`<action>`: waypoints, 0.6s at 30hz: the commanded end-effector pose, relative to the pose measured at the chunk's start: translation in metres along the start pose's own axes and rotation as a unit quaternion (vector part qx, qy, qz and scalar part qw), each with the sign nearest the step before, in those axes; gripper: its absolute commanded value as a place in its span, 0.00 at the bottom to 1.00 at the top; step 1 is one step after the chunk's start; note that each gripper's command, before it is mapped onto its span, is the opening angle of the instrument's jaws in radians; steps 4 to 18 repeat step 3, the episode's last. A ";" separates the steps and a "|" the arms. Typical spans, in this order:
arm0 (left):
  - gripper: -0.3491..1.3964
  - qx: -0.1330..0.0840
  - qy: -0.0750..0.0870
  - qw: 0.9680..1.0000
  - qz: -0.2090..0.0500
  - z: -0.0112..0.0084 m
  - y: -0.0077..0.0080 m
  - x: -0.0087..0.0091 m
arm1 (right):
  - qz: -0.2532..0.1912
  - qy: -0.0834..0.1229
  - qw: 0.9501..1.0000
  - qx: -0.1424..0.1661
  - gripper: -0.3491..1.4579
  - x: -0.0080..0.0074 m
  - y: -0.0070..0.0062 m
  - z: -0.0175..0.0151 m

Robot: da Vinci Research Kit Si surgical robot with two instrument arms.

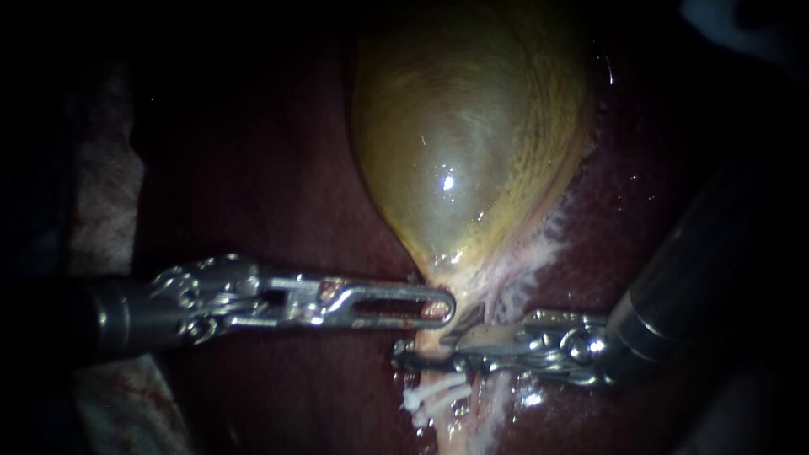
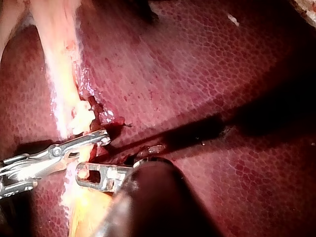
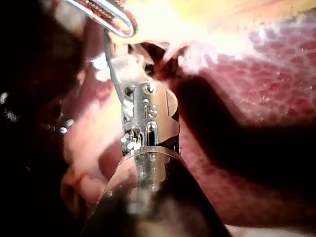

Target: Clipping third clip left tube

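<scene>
Just below the neck of the gallbladder, the jaws of the right instrument stand spread with the tube crossing the gap between them, above the white clips, while the left instrument rests against that neck.

This is a surgical practice lab. A glistening yellow-green gallbladder lies on dark red liver, lit closely while everything around it is black. Just below the gallbladder, 2 slender steel tools meet, my left instrument and right instrument, above white clips.
</scene>
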 end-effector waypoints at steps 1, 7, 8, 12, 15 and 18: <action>0.00 0.000 0.000 1.000 0.000 0.0000 0.0000 0.0000 | 0.000 0.000 1.000 0.000 0.00 0.0000 0.0000 0.0000; 0.00 0.000 0.000 1.000 0.000 0.0000 0.0000 0.0000 | 0.000 0.000 1.000 0.000 0.00 0.0000 0.0000 0.0000; 0.00 0.000 0.000 1.000 0.000 0.0000 0.0000 0.0000 | 0.000 0.000 1.000 0.000 0.00 0.0000 0.0000 0.0000; 0.00 0.000 0.000 1.000 0.000 0.0000 0.0000 0.0000 | 0.000 0.000 1.000 0.000 0.00 0.0000 0.0000 0.0000; 0.00 0.000 0.000 1.000 0.000 0.0000 0.0000 0.0000 | 0.000 0.000 1.000 0.000 0.00 0.0000 0.0000 0.0000; 0.00 0.000 0.000 1.000 0.000 0.0000 0.0000 0.0000 | 0.000 0.000 1.000 0.000 0.00 0.0000 0.0000 0.0000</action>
